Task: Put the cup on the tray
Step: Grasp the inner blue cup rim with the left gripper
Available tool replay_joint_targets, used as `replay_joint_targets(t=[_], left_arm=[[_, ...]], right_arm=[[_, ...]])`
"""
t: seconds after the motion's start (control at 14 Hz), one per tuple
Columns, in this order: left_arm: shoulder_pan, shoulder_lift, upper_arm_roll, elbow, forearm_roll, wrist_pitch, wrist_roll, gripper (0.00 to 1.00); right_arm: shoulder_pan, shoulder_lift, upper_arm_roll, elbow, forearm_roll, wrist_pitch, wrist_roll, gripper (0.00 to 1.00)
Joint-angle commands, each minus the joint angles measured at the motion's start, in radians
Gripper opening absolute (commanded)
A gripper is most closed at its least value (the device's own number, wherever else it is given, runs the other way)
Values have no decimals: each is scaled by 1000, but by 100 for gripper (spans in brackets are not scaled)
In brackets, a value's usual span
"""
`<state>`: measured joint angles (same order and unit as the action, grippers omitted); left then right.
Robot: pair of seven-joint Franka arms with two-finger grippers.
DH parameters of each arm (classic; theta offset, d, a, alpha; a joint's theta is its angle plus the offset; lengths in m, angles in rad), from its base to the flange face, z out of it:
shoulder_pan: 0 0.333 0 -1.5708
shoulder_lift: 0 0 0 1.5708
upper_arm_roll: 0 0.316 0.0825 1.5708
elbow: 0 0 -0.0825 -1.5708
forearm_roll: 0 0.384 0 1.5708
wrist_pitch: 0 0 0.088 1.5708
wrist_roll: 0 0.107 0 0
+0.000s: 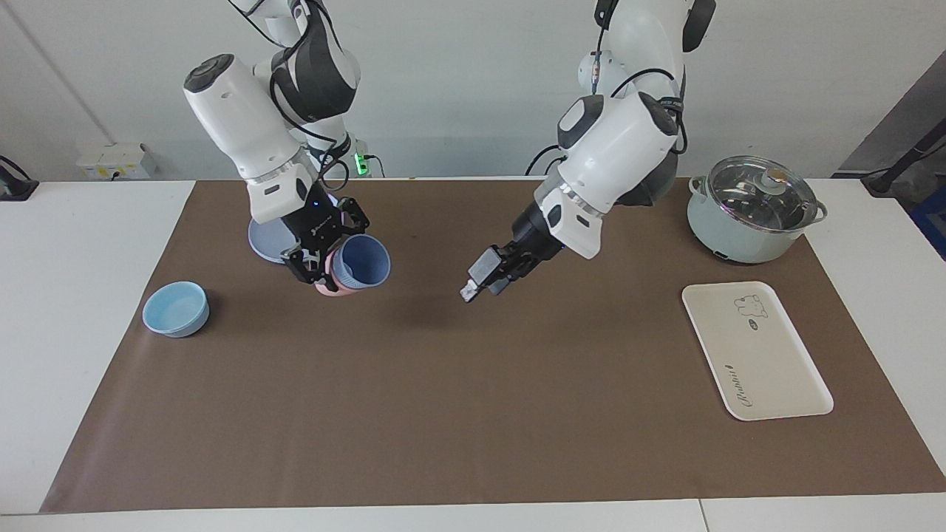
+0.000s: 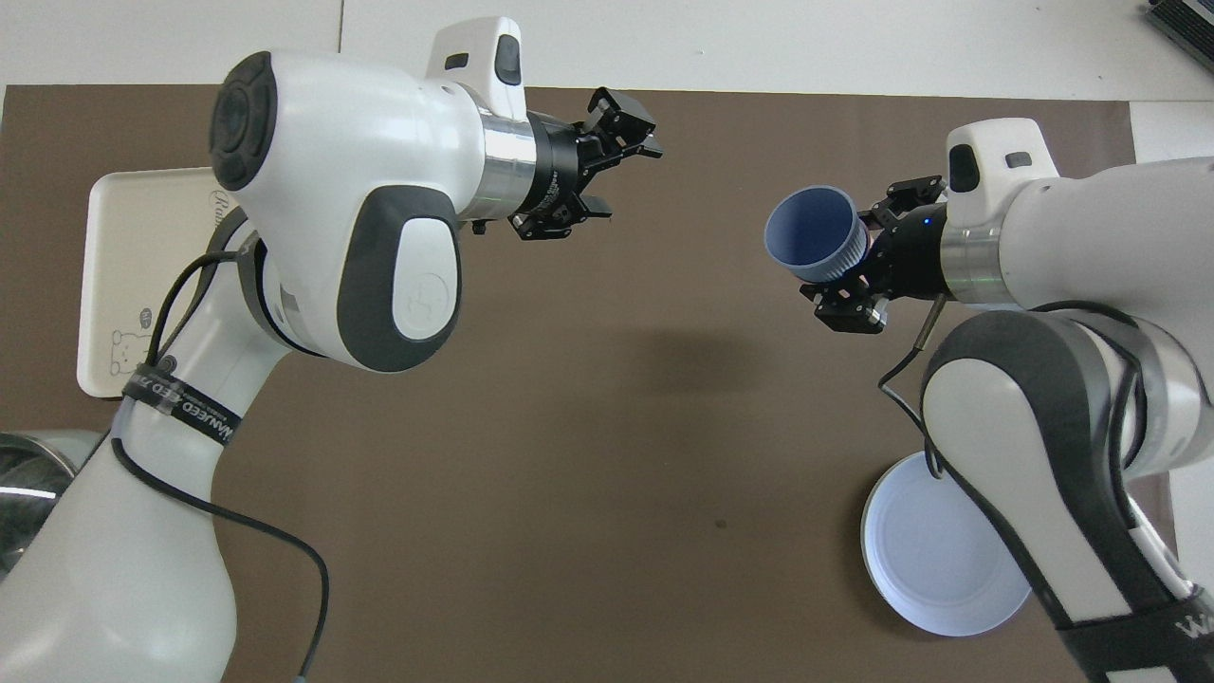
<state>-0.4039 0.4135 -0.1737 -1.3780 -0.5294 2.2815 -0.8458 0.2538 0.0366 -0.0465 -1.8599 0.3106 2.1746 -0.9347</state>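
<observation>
Two grippers hang in the air over the brown mat on the bench. The right gripper has its jaws closed on a nested pair of tumblers: the periwinkle-blue cup seated inside a salmon-pink tumbler, both tipped so the mouth faces the left gripper. The left gripper is over the middle of the mat; its jaws appear parted and hold nothing. The cream tray lies bare at the left arm's end, farther from the robots than the lidded pot. A light-blue bowl and blue plates sit at the right arm's end.
</observation>
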Motion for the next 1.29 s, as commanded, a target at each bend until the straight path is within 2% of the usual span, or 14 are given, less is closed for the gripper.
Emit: replay_joint_targets(t=[0.0, 0.5, 0.64, 0.71, 0.86, 0.93, 1.21], left_arm=[[-61, 19, 11, 30, -26, 18, -10, 65], [-185, -2, 13, -49, -24, 46, -10, 61], [-208, -5, 13, -65, -24, 81, -10, 50], [-208, -5, 13, -69, -24, 98, -9, 32], [-196, -2, 13, -61, -21, 107, -1, 4], [-196, -2, 14, -61, -20, 110, -1, 0], [-194, -2, 16, -61, -1, 107, -1, 0]], right_arm=[[28, -18, -1, -10, -88, -16, 30, 0], [36, -23, -1, -12, -120, -15, 30, 0], [36, -23, -1, -12, -120, -13, 30, 0], [36, -23, -1, -12, -120, -13, 30, 0], [36, -23, -1, -12, -120, -12, 30, 0], [36, -23, -1, -12, -120, -12, 30, 0], [36, -23, -1, -13, -120, -12, 30, 0]])
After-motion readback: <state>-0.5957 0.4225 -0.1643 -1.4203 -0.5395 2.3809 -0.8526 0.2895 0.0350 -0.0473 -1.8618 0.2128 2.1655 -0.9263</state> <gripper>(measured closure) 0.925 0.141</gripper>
